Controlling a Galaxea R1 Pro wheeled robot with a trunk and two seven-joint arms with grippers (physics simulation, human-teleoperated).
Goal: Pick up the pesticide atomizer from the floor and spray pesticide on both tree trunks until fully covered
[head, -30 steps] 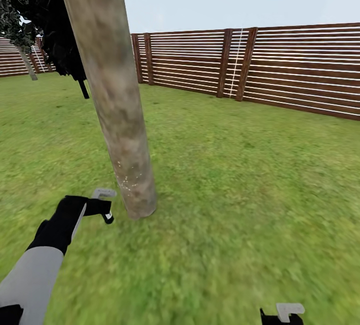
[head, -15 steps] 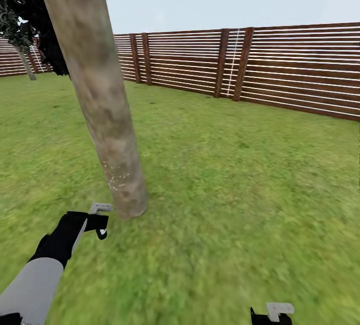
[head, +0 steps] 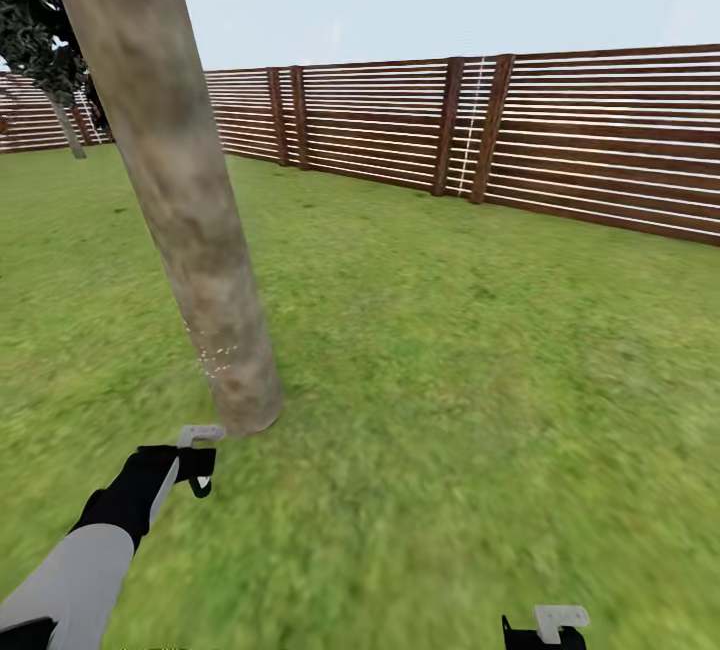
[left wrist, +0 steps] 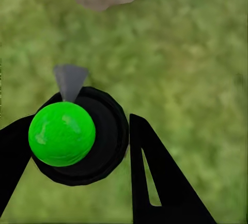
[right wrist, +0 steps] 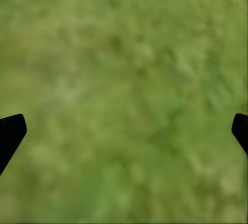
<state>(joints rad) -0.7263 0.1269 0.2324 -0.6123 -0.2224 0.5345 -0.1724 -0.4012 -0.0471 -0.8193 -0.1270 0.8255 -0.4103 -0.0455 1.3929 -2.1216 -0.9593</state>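
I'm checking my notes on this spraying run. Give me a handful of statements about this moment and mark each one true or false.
1. The left gripper holds the pesticide atomizer, a dark sprayer with a bright green round part. True.
2. The right gripper is clamped on a second sprayer. False: its jaws are spread wide over bare green grass.
3. Whitish pesticide specks dot the thick mottled grey-brown tree trunk near its base. True.
4. The specks cover the trunk all the way up. False: they sit in a small patch low down.
5. A stone wall encloses the lawn. False: it is a brown horizontal-slat wooden fence.
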